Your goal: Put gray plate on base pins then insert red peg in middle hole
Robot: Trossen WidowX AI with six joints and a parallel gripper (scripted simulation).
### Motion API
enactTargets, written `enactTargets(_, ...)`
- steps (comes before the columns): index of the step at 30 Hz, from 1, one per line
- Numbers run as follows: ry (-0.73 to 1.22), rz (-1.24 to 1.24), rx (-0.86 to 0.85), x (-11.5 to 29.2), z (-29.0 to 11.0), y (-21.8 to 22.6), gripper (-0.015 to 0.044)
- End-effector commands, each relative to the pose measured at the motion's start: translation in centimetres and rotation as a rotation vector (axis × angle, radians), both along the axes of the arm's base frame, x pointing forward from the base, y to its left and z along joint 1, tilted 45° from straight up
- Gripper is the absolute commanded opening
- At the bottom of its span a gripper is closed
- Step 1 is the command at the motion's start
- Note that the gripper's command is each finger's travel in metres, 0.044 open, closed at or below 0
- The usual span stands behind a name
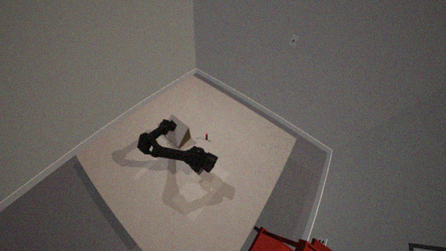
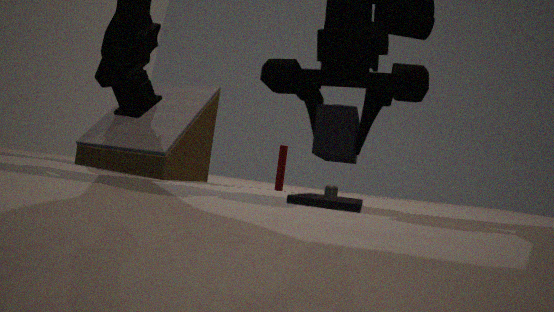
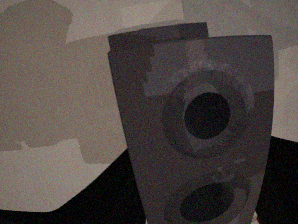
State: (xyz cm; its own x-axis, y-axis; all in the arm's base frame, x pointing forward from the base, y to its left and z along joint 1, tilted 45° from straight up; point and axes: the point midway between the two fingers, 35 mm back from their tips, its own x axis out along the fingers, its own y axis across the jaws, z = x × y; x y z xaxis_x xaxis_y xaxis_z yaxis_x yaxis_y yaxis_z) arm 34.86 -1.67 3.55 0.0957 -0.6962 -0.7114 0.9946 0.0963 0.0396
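Observation:
My gripper [image 2: 340, 122] [image 1: 208, 161] is shut on the gray plate [image 2: 336, 140] [image 3: 200, 156] and holds it in the air, tilted, right above the base. The plate fills the wrist view, with two round holes in a row. The dark flat base [image 2: 325, 202] lies on the floor with one short gray pin [image 2: 330, 190] showing; the plate's lower edge hangs a little above this pin. In the wrist view a dark edge of the base [image 3: 133, 39] shows past the plate's far end. The red peg [image 2: 281, 168] [image 1: 206, 136] stands upright on the floor just left of the base.
The arm stands on a tan wedge-shaped mount [image 2: 150, 135] [image 1: 179, 133] left of the peg. Gray walls close off the floor at the back. Red furniture [image 1: 278, 243] stands at the near edge, far from the arm.

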Motion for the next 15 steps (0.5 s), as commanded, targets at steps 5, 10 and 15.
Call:
enactTargets(5,0.005,0.002,-0.005,0.0,-1.0,-1.0,0.0)
enactTargets(10,0.005,0.002,-0.005,0.1,-1.2,-1.2,0.0)
enactTargets(15,0.005,0.002,-0.005,0.1,-1.7,-1.7,0.0)
